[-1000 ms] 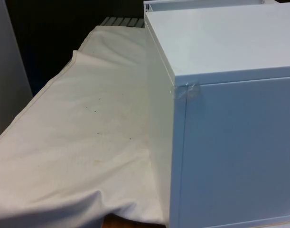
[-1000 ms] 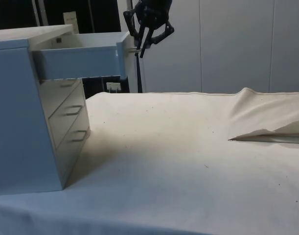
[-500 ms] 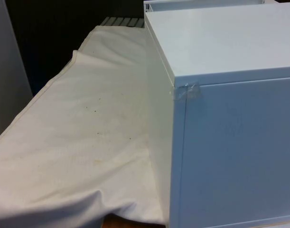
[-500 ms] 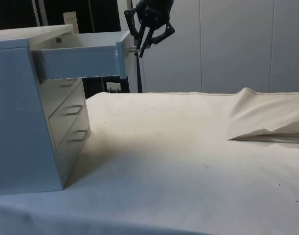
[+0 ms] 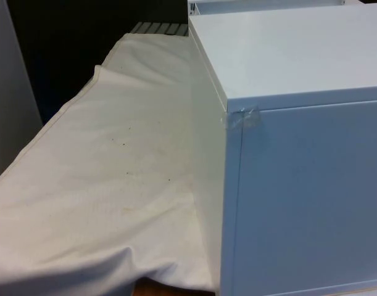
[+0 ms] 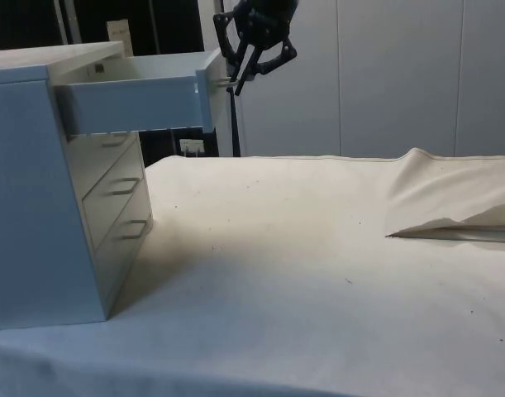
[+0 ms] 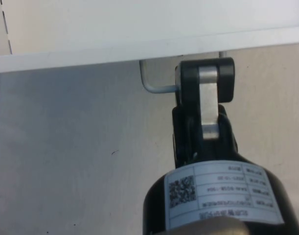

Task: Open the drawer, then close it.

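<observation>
The top drawer (image 6: 132, 99) stands pulled out, the hand (image 6: 235, 81) clamped on its handle (image 7: 159, 84), so only closing remains.

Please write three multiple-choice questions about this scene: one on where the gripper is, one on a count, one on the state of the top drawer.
1. Where is the gripper?
A. On the cloth
B. At the top drawer's handle
C. On top of the chest

2. How many drawers below the top drawer are closed?
A. None
B. Four
C. Three

3. What is the state of the top drawer?
A. Pulled out
B. Fully shut
C. Lying on the cloth

Answers: 1 B, the wrist view shows the gripper at the metal handle. 2 C, the side view shows three lower drawers flush with the chest. 3 A, it juts out from the chest.
</observation>
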{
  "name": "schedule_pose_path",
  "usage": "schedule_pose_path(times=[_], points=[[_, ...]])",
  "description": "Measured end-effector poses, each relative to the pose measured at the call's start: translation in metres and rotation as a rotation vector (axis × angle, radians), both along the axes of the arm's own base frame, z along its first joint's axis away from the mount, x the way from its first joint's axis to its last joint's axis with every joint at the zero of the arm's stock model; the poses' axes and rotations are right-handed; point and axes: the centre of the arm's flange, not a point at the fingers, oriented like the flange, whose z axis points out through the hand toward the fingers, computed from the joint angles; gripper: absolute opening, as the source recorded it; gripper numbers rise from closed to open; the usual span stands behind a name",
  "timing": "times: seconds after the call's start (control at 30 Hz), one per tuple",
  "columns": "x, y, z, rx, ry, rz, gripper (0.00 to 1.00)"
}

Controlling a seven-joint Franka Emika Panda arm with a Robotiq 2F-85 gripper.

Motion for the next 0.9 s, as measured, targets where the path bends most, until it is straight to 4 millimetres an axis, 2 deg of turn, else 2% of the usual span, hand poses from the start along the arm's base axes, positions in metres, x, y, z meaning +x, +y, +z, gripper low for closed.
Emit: schedule_pose_path(times=[0.07,0.13,0.47,0.5,0.53,0.7,0.9], points=[[0.0,0.0,0.0,0.0,0.0,0.0,0.01],[-0.001,0.0,-0.001,0.0,0.001,0.0,0.08],[-0.002,0.0,-0.001,0.002,0.002,0.001,0.63],[-0.002,0.0,-0.001,0.002,0.002,0.001,0.73],[-0.002,0.0,-0.001,0.002,0.002,0.001,0.73],[-0.002,0.0,-0.001,0.002,0.002,0.001,0.98],[-0.011,0.001,-0.013,0.003,0.024,0.004,1.0]])
